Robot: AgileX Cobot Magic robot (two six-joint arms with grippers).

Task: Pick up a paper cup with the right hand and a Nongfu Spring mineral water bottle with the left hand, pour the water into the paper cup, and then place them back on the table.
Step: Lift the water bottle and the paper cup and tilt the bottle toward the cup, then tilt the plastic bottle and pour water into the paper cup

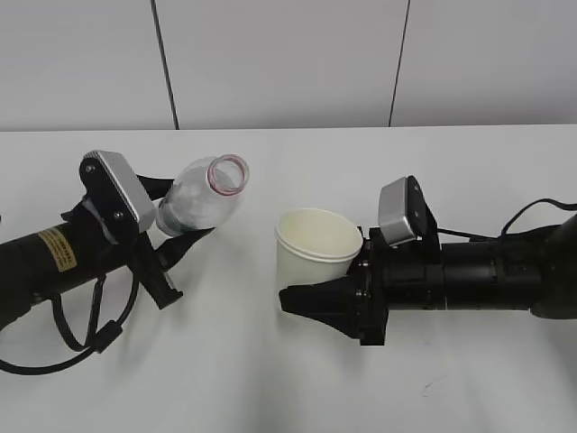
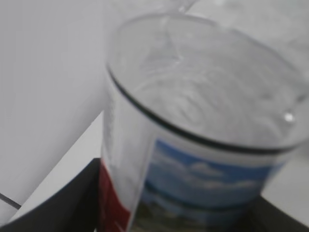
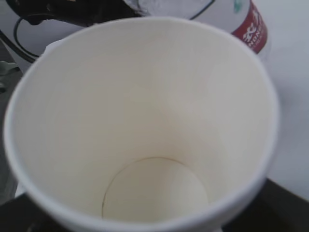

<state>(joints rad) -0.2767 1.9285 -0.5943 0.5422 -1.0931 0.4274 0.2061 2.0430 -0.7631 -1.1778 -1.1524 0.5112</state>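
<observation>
My left gripper point(image 1: 178, 239) is shut on the Nongfu Spring bottle point(image 1: 200, 200), held above the table point(image 1: 252, 379) and tilted, its open red-ringed mouth point(image 1: 227, 174) pointing up and right. No stream leaves it. In the left wrist view the bottle point(image 2: 203, 121) fills the frame between my dark fingers point(image 2: 53, 212). My right gripper point(image 1: 317, 287) is shut on the paper cup point(image 1: 315, 248), held upright just right of the bottle's mouth, apart from it. In the right wrist view I look into the cup point(image 3: 145, 121); no water lies in it. The bottle's red label point(image 3: 252, 26) shows behind.
A black cable point(image 1: 77, 338) loops under the left arm. Another cable point(image 1: 532, 216) runs off at the right. A small dark scuff point(image 1: 431, 390) marks the table at the front right. A white panelled wall point(image 1: 288, 63) stands behind.
</observation>
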